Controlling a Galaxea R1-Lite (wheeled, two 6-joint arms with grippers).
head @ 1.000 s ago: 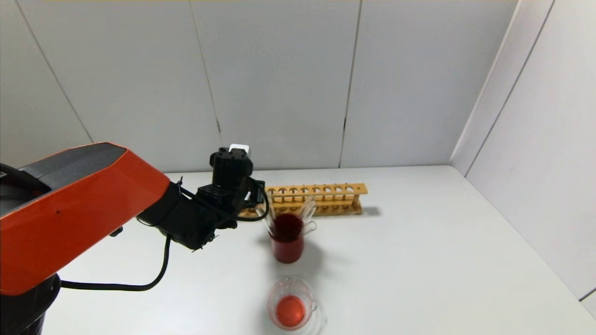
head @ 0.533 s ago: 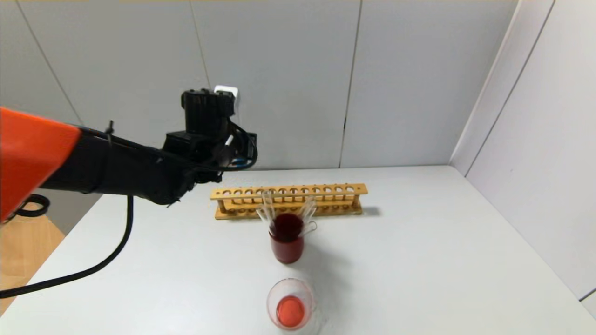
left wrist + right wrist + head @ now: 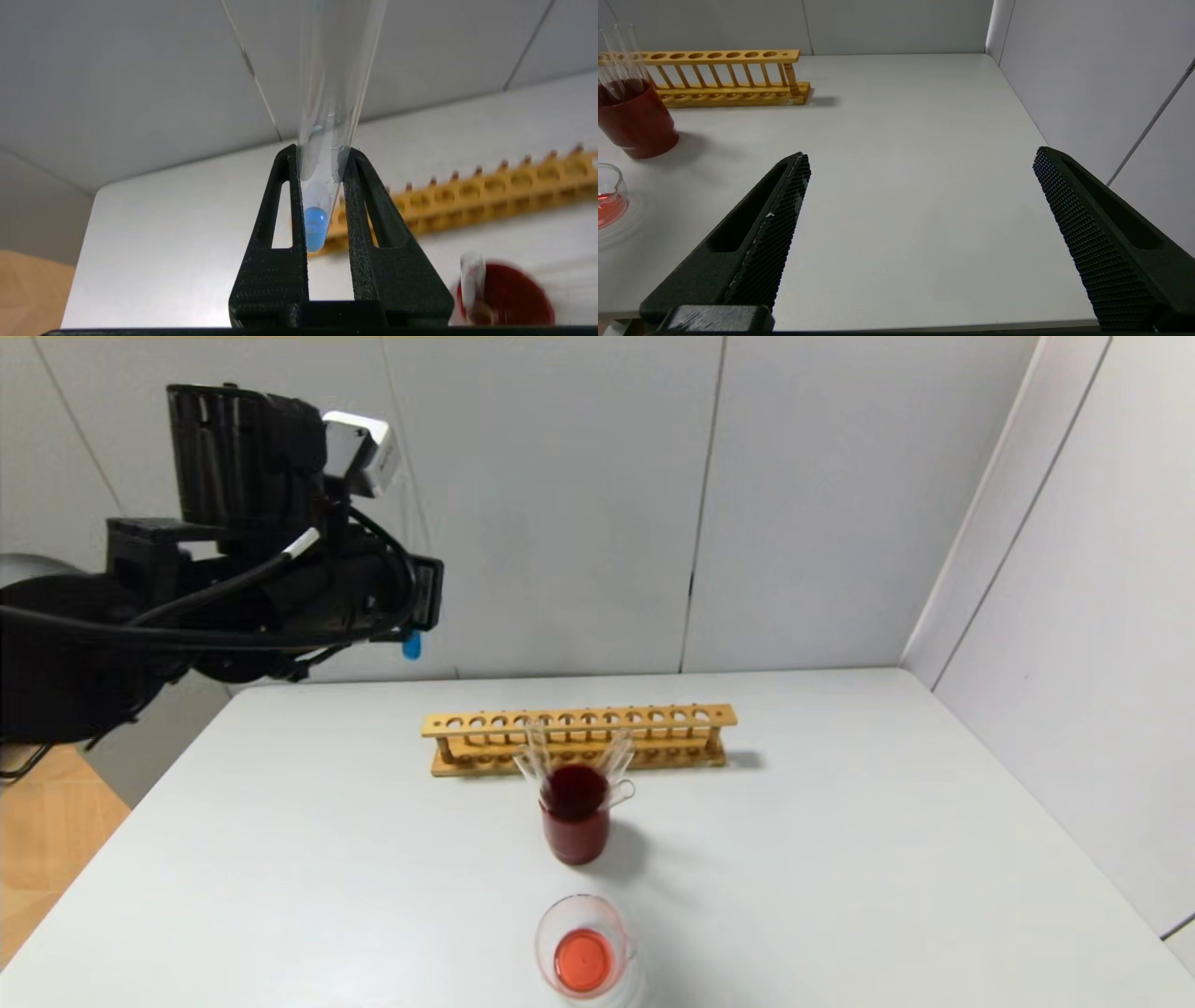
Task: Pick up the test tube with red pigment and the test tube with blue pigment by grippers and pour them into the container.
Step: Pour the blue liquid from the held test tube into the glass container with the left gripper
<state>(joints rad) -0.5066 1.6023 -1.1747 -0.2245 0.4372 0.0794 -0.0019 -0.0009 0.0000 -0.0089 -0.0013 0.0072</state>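
Note:
My left gripper [image 3: 425, 593] [image 3: 322, 154] is shut on the test tube with blue pigment [image 3: 315, 228], high above the table's far left. Its blue tip [image 3: 411, 645] hangs below the jaws in the head view. The container [image 3: 583, 947], a low clear cup, stands at the front middle and holds orange-red liquid; it also shows in the right wrist view [image 3: 609, 198]. My right gripper [image 3: 920, 163] is open and empty over the table's right front; it is out of the head view. No test tube with red pigment shows.
A dark red beaker [image 3: 576, 817] with clear tubes leaning in it stands mid-table. A wooden tube rack [image 3: 579, 737] lies behind it. A wall closes the right side.
My left arm has risen and swung left, lifting the blue tube from near the rack to high above the table's far left. The cup and beaker have not moved.

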